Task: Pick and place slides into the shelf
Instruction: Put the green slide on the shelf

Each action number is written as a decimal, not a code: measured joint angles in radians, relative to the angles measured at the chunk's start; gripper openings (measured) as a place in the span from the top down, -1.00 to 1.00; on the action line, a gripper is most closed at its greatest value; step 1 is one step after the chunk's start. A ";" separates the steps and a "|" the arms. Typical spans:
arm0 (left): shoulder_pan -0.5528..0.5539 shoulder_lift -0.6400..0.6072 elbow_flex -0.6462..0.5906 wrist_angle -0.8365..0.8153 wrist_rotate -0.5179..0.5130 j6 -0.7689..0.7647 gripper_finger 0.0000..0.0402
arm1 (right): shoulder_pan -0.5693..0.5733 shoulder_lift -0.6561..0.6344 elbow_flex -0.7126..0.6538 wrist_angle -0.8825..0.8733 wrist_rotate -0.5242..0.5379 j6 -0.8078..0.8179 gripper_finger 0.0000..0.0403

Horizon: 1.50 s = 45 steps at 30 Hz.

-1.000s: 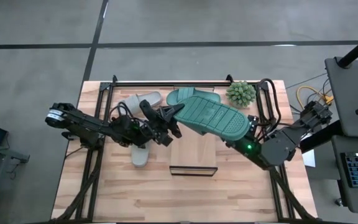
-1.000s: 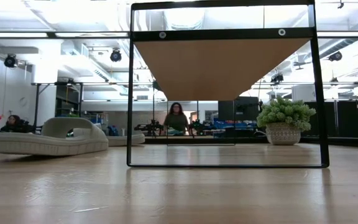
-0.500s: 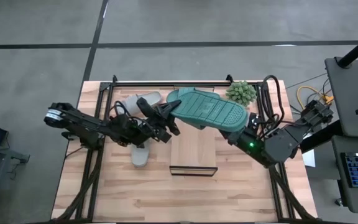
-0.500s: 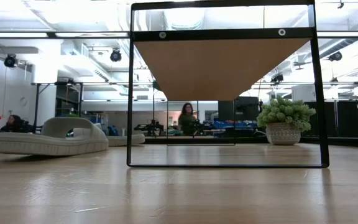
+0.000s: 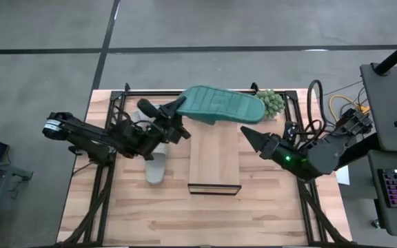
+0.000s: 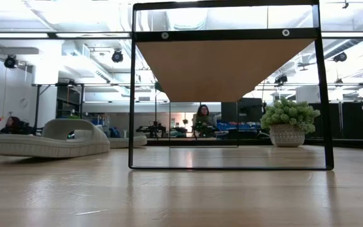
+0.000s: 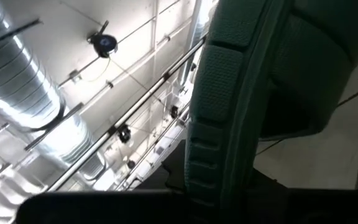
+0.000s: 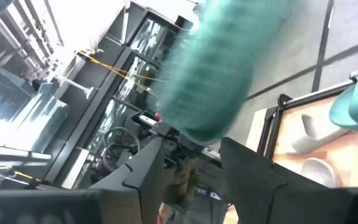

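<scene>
A dark teal slide (image 5: pixel 222 105) hangs over the table's far side, above the shelf's far end. My left gripper (image 5: pixel 176 109) is shut on its left end. My right gripper (image 5: pixel 244 130) stands open just off the slide's right end, touching nothing; its wrist view shows the blurred slide (image 8: pixel 222 62) beyond the fingers. The shelf (image 5: pixel 214 155) is a light-wood plank on a black frame in the table's middle. Two light grey slides lie on their soles on the table left of the shelf. A second teal slide (image 8: pixel 356 102) shows in the right wrist view. My left gripper holds the teal slide by its left end (image 5: pixel 188 103), coming roughly level from the table's left and along the slide's length. The slide's rim (image 7: pixel 207 180) runs out from between the fingers. The slide is lifted clear and lies about level, parallel to the far edge.
A potted plant (image 5: pixel 271 102) stands at the far right, close to the held slide's right end. The shelf's black frame (image 6: pixel 323 94) rises from the table around the plank. Bare wood lies on the near side (image 5: pixel 205 217). A person walks in the room behind.
My right gripper has opened, let go of the teal slide's right end and drawn back toward the table's right. My left gripper has moved toward the far edge and tipped up, swinging the slide from a slant to lie along the far edge.
</scene>
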 joint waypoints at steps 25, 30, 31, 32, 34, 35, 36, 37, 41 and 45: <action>-0.001 -0.194 -0.008 -0.417 -0.164 -0.406 0.91 | 0.020 -0.084 0.000 0.001 -0.051 -0.387 0.35; -0.001 -0.225 -0.003 -0.572 -0.114 -0.572 0.91 | 0.020 -0.116 -0.001 0.000 -0.052 -0.512 0.33; -0.001 -0.231 -0.003 -0.593 -0.098 -0.596 0.91 | 0.020 -0.123 -0.001 0.000 -0.053 -0.540 0.33; -0.001 -0.236 -0.003 -0.614 -0.084 -0.626 0.91 | 0.020 -0.130 -0.001 0.000 -0.054 -0.568 0.34; -0.001 -0.246 -0.003 -0.655 -0.063 -0.701 0.91 | 0.020 -0.144 -0.001 0.000 -0.054 -0.621 0.35; -0.001 -0.249 -0.003 -0.673 -0.053 -0.740 0.91 | 0.020 -0.150 -0.001 0.000 -0.054 -0.644 0.35; 0.000 -0.252 -0.003 -0.691 -0.041 -0.776 0.91 | 0.021 -0.157 -0.001 0.000 -0.054 -0.667 0.36; 0.000 -0.256 -0.003 -0.709 -0.026 -0.812 0.91 | 0.021 -0.163 -0.001 0.000 -0.054 -0.689 0.36; 0.002 -0.264 -0.003 -0.763 0.022 -0.946 0.91 | 0.021 -0.188 -0.001 0.000 -0.054 -0.768 0.36; 0.002 -0.262 -0.003 -0.867 0.069 -1.096 0.91 | 0.020 -0.207 -0.001 -0.001 -0.054 -0.845 0.35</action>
